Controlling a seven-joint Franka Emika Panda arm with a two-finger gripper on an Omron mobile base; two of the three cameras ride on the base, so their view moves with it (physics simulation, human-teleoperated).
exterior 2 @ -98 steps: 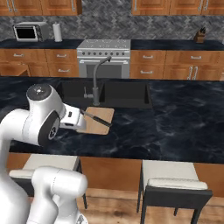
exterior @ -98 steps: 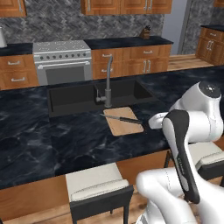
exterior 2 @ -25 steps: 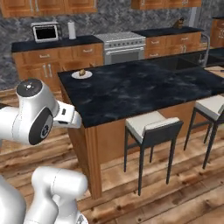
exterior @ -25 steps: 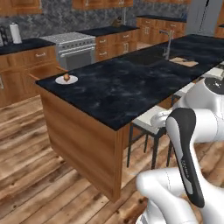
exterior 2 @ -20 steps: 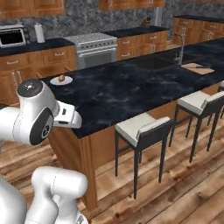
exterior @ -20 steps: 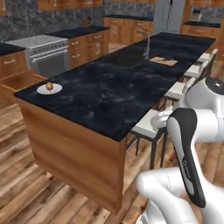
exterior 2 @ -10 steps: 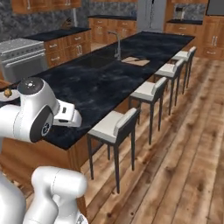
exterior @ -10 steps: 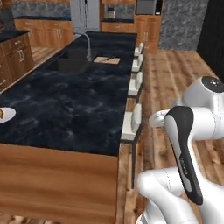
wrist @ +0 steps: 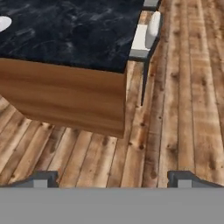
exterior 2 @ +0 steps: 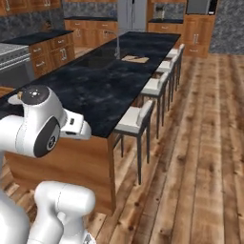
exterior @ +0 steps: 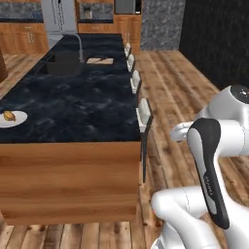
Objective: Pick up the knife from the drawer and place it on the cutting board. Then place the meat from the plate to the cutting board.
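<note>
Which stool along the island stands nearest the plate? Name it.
The stool at the near end of the row, closest to the camera, is nearest the plate; the others line up farther toward the sink.

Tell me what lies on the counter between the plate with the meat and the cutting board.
In the left base view, bare dark counter runs from the plate with the meat up to the sink and its faucet, which stand just before the cutting board.

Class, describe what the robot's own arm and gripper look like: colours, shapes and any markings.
The arm is glossy white with rounded, bulbous links and dark grey or black joint caps. One long black panel along a link carries small pale lettering, too small to read. The gripper ends in two small dark grey, blocky finger tips. No cables show.
</note>
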